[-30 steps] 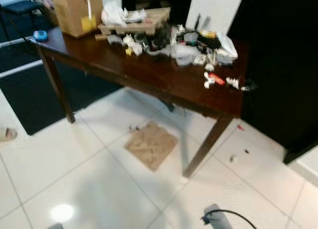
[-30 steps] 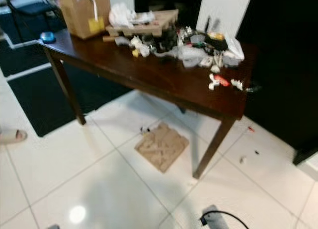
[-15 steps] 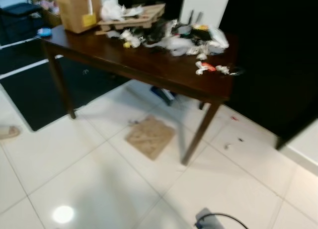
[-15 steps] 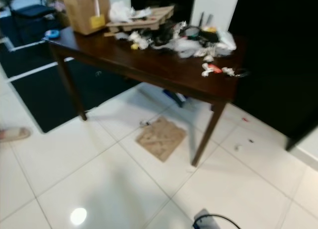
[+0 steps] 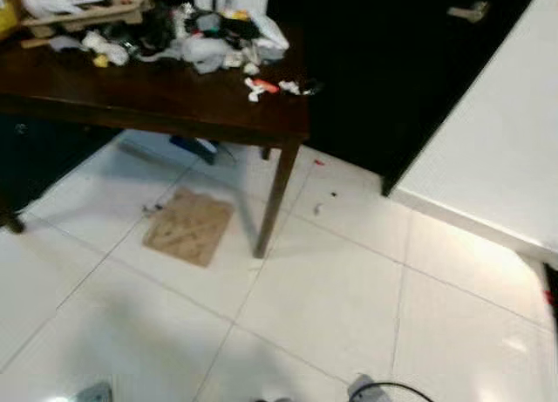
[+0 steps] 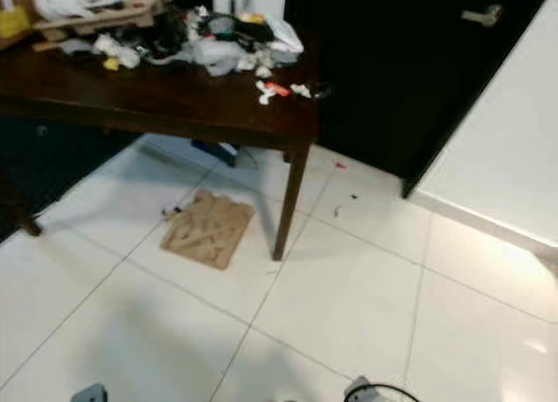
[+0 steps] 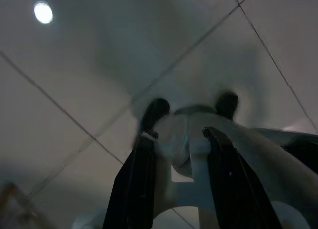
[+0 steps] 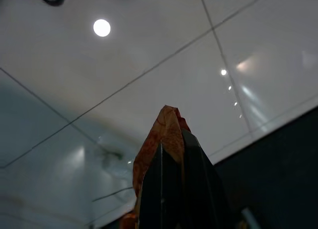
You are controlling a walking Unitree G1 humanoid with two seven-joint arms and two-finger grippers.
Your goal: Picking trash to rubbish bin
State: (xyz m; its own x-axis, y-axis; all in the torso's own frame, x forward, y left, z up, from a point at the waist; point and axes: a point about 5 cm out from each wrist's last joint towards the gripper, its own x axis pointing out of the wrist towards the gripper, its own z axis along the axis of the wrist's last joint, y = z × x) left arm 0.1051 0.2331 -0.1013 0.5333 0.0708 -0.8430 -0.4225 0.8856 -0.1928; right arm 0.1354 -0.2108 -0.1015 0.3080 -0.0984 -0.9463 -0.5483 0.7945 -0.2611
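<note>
Head views are soft with motion blur and dim. Ceiling-light glare spots the glossy floor tiles [image 8: 102, 28], and the wrist views are murky.

The right gripper [image 8: 171, 154] pinched a crumpled orange-red wrapper [image 8: 166, 124] between its closed black fingers — glossy white floor tiles [image 8: 149, 55] lay beyond.

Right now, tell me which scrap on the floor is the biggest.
The brown cardboard sheet lying flat beside the table leg; the other bits are mere specks.
</note>
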